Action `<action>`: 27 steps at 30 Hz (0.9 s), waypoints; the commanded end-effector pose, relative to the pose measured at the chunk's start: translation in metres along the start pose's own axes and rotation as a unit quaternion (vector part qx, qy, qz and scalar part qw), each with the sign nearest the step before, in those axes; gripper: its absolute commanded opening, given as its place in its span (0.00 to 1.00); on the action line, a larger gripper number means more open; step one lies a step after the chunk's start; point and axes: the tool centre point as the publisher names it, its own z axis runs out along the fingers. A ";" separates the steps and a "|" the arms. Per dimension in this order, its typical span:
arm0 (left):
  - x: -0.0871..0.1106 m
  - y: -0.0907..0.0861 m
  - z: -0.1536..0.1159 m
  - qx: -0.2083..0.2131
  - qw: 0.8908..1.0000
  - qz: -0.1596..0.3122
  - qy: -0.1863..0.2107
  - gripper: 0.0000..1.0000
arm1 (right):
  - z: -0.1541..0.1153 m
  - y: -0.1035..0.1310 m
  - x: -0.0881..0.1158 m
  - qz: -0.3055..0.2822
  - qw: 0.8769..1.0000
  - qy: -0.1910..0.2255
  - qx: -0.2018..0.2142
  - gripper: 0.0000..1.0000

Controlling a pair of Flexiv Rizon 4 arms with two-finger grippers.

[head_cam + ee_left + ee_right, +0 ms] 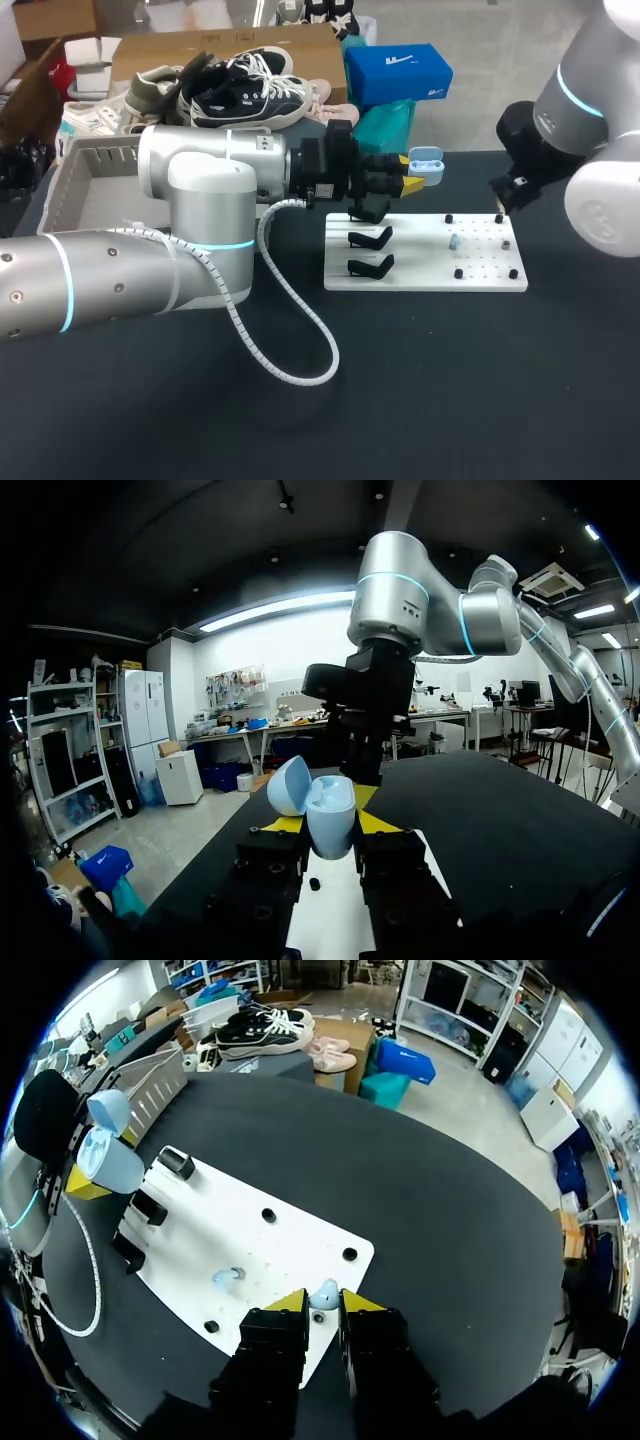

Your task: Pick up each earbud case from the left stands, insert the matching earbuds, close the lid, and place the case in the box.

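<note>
A light blue earbud case (330,820) with its lid (290,785) swung open stands between the yellow tips of my left gripper (330,827), which is shut on it. In the head view that case (427,160) hangs just beyond the white board's (425,275) far edge, above the black stands (370,238). At the board's right edge my right gripper (323,1305) holds a small blue earbud (323,1293) pinched between its tips. A second earbud (227,1278) lies on the board among the black pegs, seen also in the head view as the earbud (455,242).
A grey open box (90,185) stands at the back left, behind my left arm (200,210). A white coiled cable (290,340) loops from that arm over the dark table. My right arm (560,130) comes in over the back right corner.
</note>
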 end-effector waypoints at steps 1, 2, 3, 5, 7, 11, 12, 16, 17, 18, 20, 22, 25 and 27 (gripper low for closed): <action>0.001 0.000 0.000 -0.001 1.000 0.001 -0.001 0.00 | -0.005 0.000 0.007 0.001 1.000 -0.008 0.003 0.00; 0.001 0.000 0.000 -0.001 1.000 0.001 -0.001 0.00 | -0.005 0.000 0.007 0.001 1.000 -0.008 0.003 0.00; 0.001 0.000 0.000 -0.001 1.000 0.001 -0.001 0.00 | -0.005 0.000 0.007 0.001 1.000 -0.008 0.003 0.00; 0.001 0.000 0.000 -0.001 1.000 0.001 -0.001 0.00 | -0.005 0.000 0.007 0.001 1.000 -0.008 0.003 0.00; 0.001 0.000 0.000 -0.001 1.000 0.001 -0.001 0.00 | -0.005 0.000 0.007 0.001 1.000 -0.008 0.003 0.00; 0.001 0.000 0.000 -0.001 1.000 0.001 -0.001 0.00 | -0.005 0.000 0.007 0.001 1.000 -0.008 0.003 0.00; 0.001 0.000 0.000 -0.001 1.000 0.001 -0.001 0.00 | -0.005 0.000 0.007 0.001 1.000 -0.008 0.003 0.00; 0.001 0.000 0.000 -0.001 1.000 0.001 -0.001 0.00 | -0.007 0.002 0.006 0.032 0.999 0.003 0.005 0.00; 0.001 0.000 0.000 -0.001 1.000 0.001 -0.001 0.00 | -0.007 0.002 0.007 0.048 0.999 0.014 0.008 0.00; 0.001 0.000 0.000 -0.001 1.000 0.001 -0.001 0.00 | -0.009 0.003 0.007 0.069 0.997 0.019 0.006 0.00; 0.001 0.000 0.000 -0.001 1.000 0.001 -0.001 0.00 | -0.013 0.005 0.010 0.115 0.993 0.033 0.015 0.00; 0.001 0.000 0.000 -0.001 1.000 0.001 -0.001 0.00 | -0.019 0.007 0.015 0.149 0.988 0.032 0.014 0.00; 0.001 0.000 0.000 -0.001 1.000 0.001 -0.001 0.00 | -0.031 0.010 0.021 0.246 0.967 0.049 0.039 0.00; 0.001 0.000 0.000 -0.001 1.000 0.001 -0.001 0.00 | -0.042 0.014 0.027 0.294 0.954 0.041 0.038 0.00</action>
